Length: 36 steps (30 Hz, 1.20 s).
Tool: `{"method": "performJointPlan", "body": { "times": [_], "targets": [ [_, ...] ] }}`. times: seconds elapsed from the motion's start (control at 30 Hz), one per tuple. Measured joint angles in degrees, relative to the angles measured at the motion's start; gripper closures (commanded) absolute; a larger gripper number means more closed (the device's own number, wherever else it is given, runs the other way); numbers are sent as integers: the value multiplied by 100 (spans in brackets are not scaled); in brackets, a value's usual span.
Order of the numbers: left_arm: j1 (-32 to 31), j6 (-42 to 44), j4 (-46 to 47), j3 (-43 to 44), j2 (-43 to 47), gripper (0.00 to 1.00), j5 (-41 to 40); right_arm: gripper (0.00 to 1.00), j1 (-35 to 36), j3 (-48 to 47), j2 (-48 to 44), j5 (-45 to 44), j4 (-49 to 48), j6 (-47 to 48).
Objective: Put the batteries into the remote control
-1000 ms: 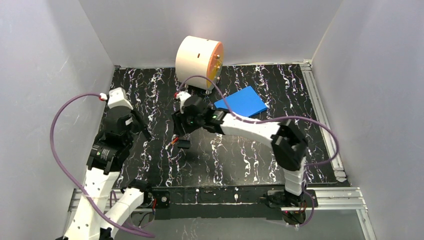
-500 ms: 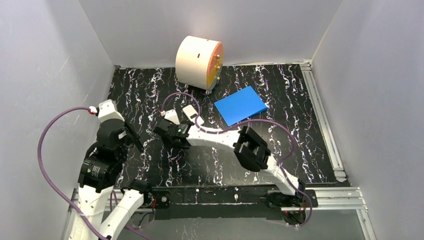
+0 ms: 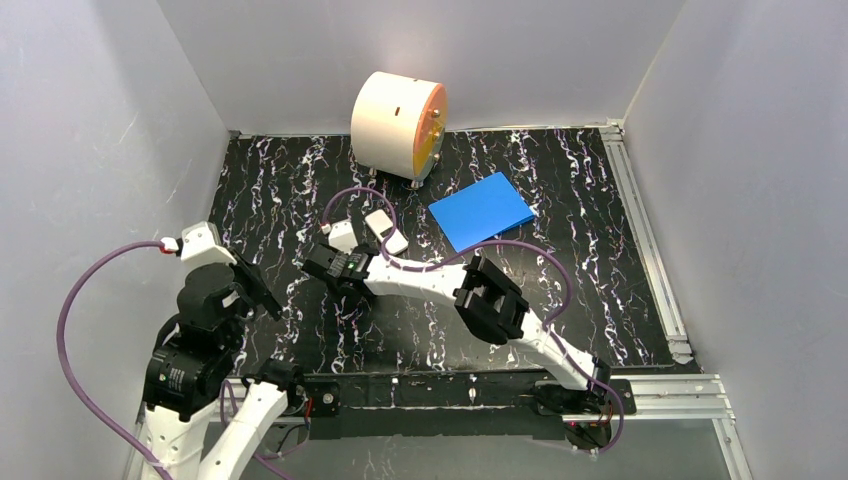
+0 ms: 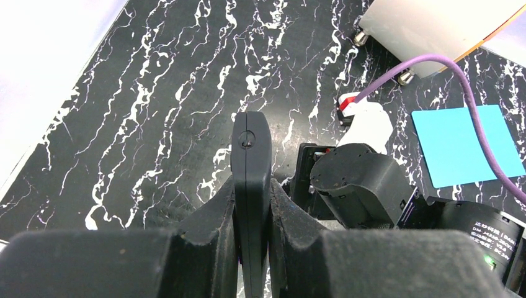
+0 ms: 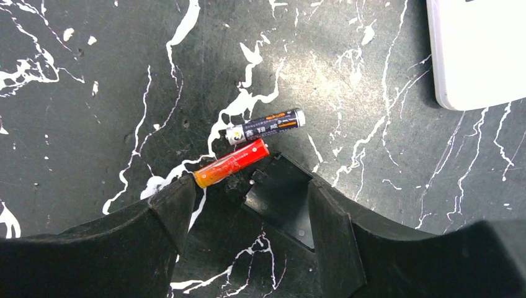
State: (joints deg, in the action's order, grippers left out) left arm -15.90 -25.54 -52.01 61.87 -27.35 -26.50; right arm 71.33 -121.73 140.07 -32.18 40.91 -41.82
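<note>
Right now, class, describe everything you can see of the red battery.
The red battery is a thin glossy cylinder, red fading to orange at its lower-left end. It lies flat and slanted on the dark marbled table, just below the dark battery and just ahead of the open right gripper, its orange end by one fingertip.

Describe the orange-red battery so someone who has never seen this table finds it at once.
On the black marbled table, look just in front of the right hand. Two small batteries lie there side by side. The orange-red battery is the one nearer the hand; the dark battery beyond it has pale lettering.
</note>
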Motion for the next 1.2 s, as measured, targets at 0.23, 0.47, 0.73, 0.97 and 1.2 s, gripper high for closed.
{"method": "performJointPlan", "body": {
  "times": [0.23, 0.47, 0.73, 0.97, 1.2],
  "targets": [
    [0, -7, -76, -2, 7, 100, 15, 25, 35, 2, -13, -131, -166, 26],
    [0, -4, -72, -11, -9, 100, 46, 32, 39, 2, -13, -203, -323, 197],
    [0, -2, -72, -44, -66, 100, 101, 32, 39, -149, 74, -232, -378, 549],
    [0, -2, -70, -79, -68, 100, 105, 34, 28, -146, 101, -177, -372, 632],
    [0, -2, -63, -133, -70, 100, 129, 44, -39, -31, 109, -15, -396, 590]
  ]
}}
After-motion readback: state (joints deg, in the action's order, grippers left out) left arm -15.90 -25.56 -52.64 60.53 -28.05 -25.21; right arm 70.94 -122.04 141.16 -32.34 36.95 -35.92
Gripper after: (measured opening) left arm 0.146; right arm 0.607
